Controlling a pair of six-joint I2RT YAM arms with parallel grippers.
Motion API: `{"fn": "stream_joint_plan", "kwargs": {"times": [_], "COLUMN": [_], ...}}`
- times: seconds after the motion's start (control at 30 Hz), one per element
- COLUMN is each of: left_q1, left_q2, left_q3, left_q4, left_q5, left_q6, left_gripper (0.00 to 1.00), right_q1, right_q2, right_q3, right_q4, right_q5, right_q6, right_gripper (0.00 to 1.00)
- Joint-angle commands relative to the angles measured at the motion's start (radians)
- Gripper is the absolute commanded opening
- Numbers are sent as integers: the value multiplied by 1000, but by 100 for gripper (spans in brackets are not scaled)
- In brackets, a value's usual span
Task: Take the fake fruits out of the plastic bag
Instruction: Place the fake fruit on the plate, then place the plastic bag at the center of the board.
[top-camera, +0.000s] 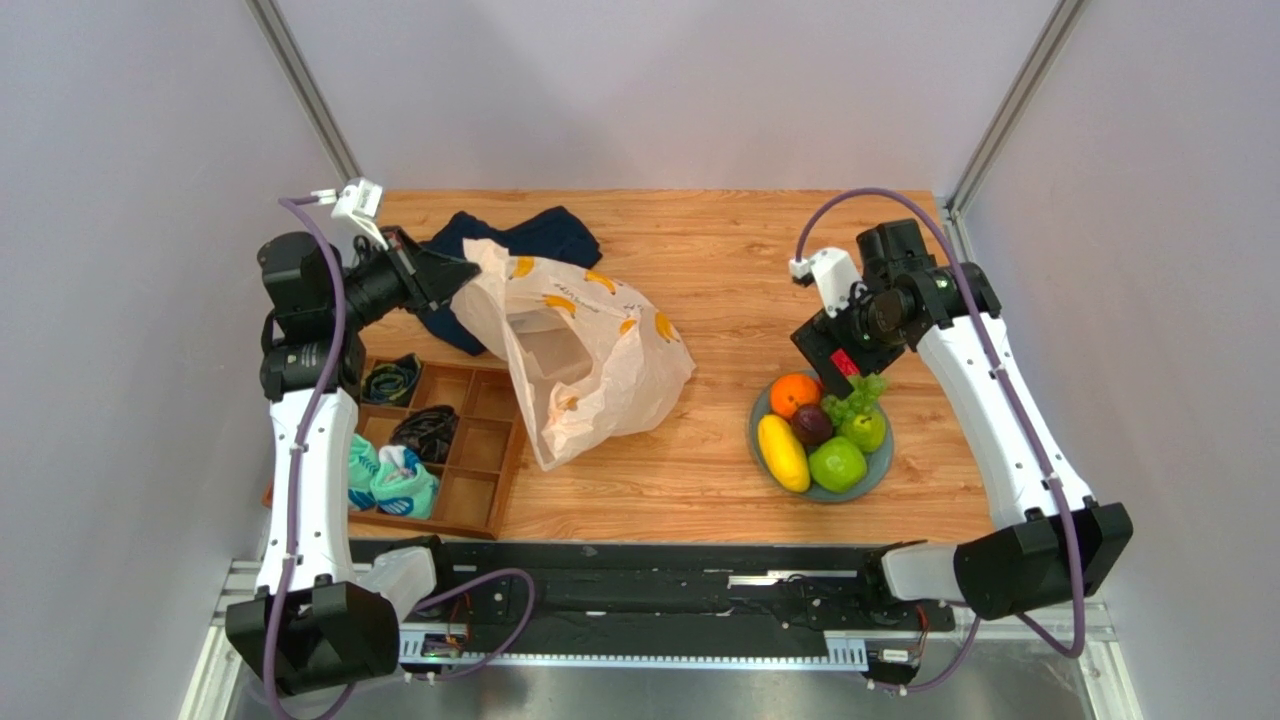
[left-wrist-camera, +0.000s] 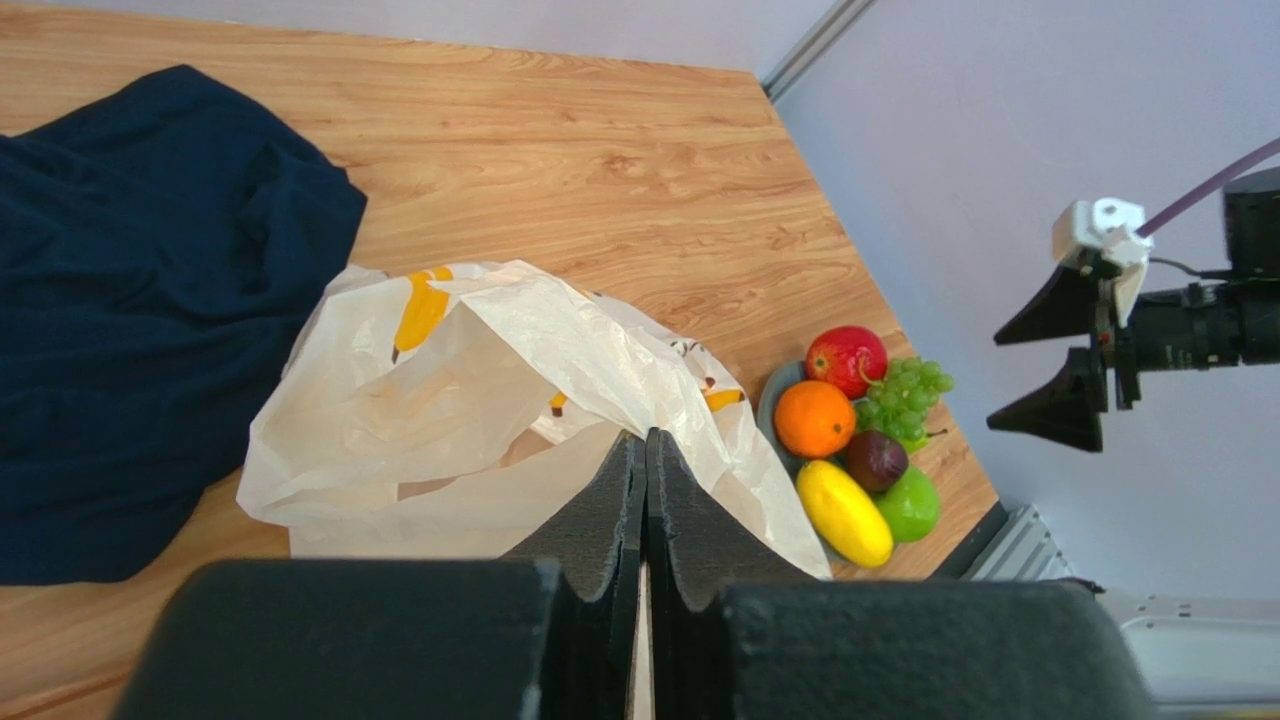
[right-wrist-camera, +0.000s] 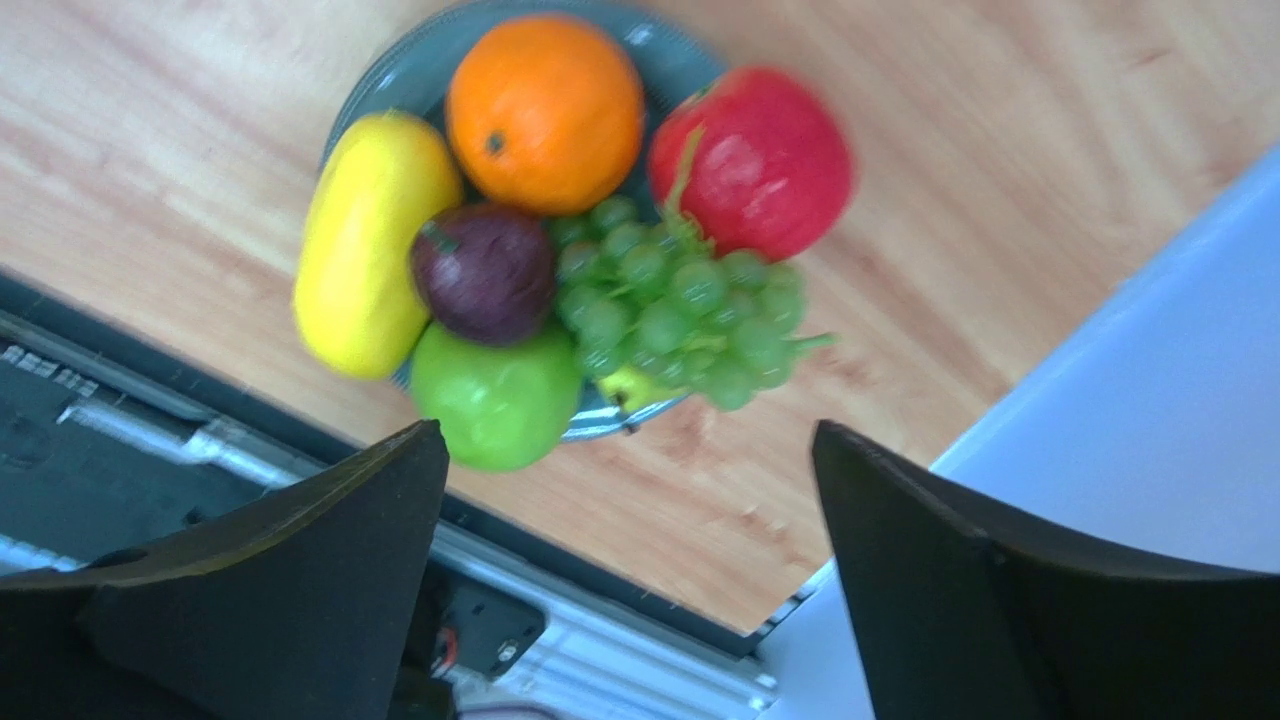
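**Wood counter: bag pinched at the left, fruit piled at the right**

Pale grey walls close in a counter (top-camera: 721, 255) of warm, straight-grained wood. The plastic bag (top-camera: 601, 375) lies on its left half, reaching from near the far-left corner towards the middle. It is thin, cream-white and crinkled, translucent enough to show folds, with yellow-orange marks. The left gripper (left-wrist-camera: 643, 444) has its black fingers pressed flat together at the bag's raised upper edge, apparently nipping the film.

The fruits sit heaped on a round grey-blue plate (top-camera: 756, 428) close to the right edge, nearer the near-right corner. There is a glossy orange (top-camera: 793, 393), a smooth yellow mango (top-camera: 781, 452), a dark plum (top-camera: 813, 423), a green apple (top-camera: 839, 464), a yellow-green pear (top-camera: 866, 431) and a knobbly grape bunch (top-camera: 854, 398). The right gripper (right-wrist-camera: 627, 435) hangs above them with its jaws spread wide, holding nothing.

From above, that arm covers the red apple (right-wrist-camera: 751, 162); both wrist cameras show it at the plate's rim, touching the orange and the grapes.

Only the top view takes in the compartmented wooden tray (top-camera: 496, 450) at the near-left corner, with rolled teal socks (top-camera: 394, 477) in it. A soft navy cloth (top-camera: 519, 240) lies rumpled by the far edge, behind the bag.
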Motion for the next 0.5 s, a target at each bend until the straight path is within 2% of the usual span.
{"fn": "stream_joint_plan", "kwargs": {"times": [0.0,0.03,0.1,0.13,0.17,0.37,0.47], "left_q1": [7,6,6,6,6,7,4], "left_q2": [13,17,22,28,30,37,36], "left_q3": [37,44,62,68,79,122,146], "left_q4": [30,27,18,18,15,5,-10], "left_q5": [8,7,4,5,8,10,2], "left_q6": [-7,-4,1,2,7,28,59], "left_gripper": [13,30,44,74,79,83,85], "right_q1": [-3,-4,-11,-17,-21,-26,-27], "right_q2": [-99,-110,-125,-119,-115,5,-16], "right_q3": [69,69,70,70,79,60,29], "right_q4": [223,256,342,359,372,356,392], "right_q5": [122,155,192,218,229,436,459], "right_q6": [66,92,131,157,197,420,426], "right_gripper": [100,100,100,100,100,100,100]}}
